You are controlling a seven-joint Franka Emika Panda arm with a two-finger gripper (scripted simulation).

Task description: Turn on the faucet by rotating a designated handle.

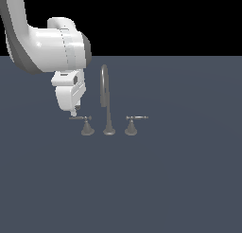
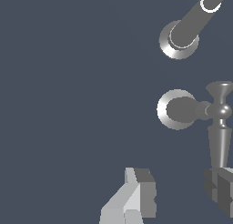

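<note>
The grey faucet (image 1: pixel 108 114) stands on the dark floor, its gooseneck spout (image 1: pixel 103 85) rising between two lever handles. The handle (image 1: pixel 80 118) is the lever on the exterior view's left, sitting on a cone base (image 1: pixel 87 129). My gripper (image 1: pixel 74 112) hangs just above the outer tip of that lever. In the wrist view the handle (image 2: pixel 219 136) runs from its base (image 2: pixel 175 110) toward one dark finger (image 2: pixel 220 191) and ends right at it. The other finger (image 2: pixel 136 196) stands well apart, so the gripper (image 2: pixel 179 189) is open and holds nothing.
An identical lever (image 1: pixel 136 118) sits on the exterior view's right of the spout. The spout's base (image 2: pixel 177 42) shows in the wrist view beyond the handle's base. The white arm (image 1: pixel 47 45) reaches in from the upper left of the exterior view.
</note>
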